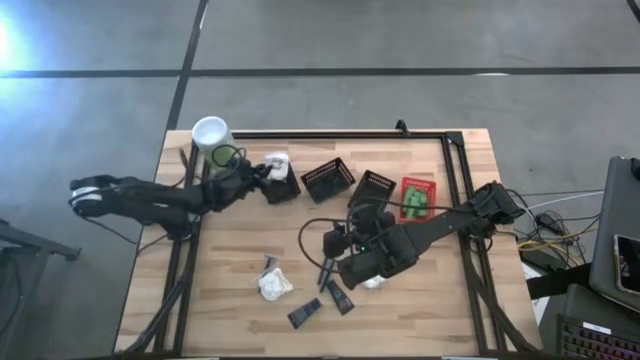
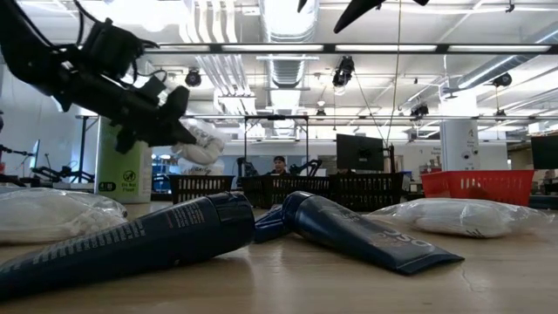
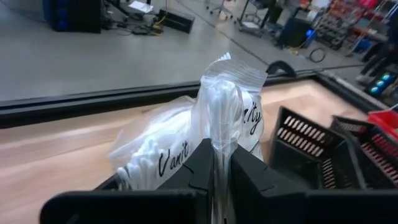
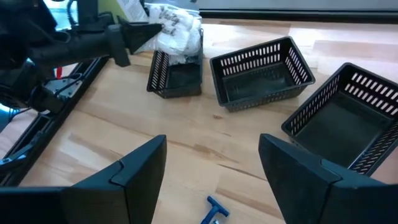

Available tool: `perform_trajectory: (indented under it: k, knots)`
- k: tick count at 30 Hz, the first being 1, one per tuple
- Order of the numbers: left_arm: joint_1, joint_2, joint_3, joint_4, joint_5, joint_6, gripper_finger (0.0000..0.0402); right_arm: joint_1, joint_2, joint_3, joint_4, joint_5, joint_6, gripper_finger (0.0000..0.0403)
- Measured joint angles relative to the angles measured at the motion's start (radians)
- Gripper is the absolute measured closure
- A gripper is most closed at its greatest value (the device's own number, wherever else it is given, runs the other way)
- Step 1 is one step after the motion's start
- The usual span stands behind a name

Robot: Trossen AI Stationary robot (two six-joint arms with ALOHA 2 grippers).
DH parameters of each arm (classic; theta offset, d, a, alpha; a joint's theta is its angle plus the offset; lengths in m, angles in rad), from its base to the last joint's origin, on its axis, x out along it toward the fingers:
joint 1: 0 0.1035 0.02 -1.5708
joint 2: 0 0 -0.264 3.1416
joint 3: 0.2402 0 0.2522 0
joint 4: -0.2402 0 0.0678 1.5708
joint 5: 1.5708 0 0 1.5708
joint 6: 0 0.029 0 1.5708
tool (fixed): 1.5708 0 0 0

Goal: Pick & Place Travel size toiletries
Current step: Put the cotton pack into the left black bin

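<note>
My left gripper (image 1: pixel 266 174) is shut on a white crinkly packet (image 1: pixel 277 164) printed "Vanity" (image 3: pixel 168 155), above the leftmost black basket (image 1: pixel 282 188); the low view shows the packet (image 2: pixel 202 142) in the air. My right gripper (image 4: pixel 211 177) stands open over the table's middle (image 1: pixel 335 255), touching nothing. On the near part of the table lie a white packet (image 1: pixel 272 285), two dark tubes (image 1: pixel 305 312) (image 1: pixel 340 296) and another white packet (image 1: pixel 373 282). Green tubes (image 1: pixel 417 203) lie in the red basket (image 1: pixel 417 186). My left gripper pinches the packet between its two fingers (image 3: pixel 199 163) at the clear plastic's gathered upper part (image 3: pixel 219 134), which sticks out beyond the fingertips. The fingers come roughly level from the table's left. The packet is lifted clear above the basket, its bulk bulging to one side of the fingers.
Two more black slotted baskets (image 1: pixel 328 179) (image 1: pixel 373 187) stand between the left basket and the red one. A pale-green canister with a white lid (image 1: pixel 211 136) stands at the far left corner. A blue razor (image 4: pixel 214 213) lies under my right gripper. Black rails (image 1: pixel 455 200) edge the table.
</note>
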Motion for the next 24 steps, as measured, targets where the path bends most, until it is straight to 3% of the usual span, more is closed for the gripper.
perform_trajectory:
  k: [9,24]
  knots:
    - [0.049,0.150,0.069,-0.001,-0.004,0.053,0.0369,-0.002,0.000,0.000,0.000,-0.010,0.007,0.0167]
    - [0.083,0.288,0.125,0.000,0.036,0.053,0.0369,-0.002,0.000,-0.001,-0.002,-0.018,0.006,0.0136]
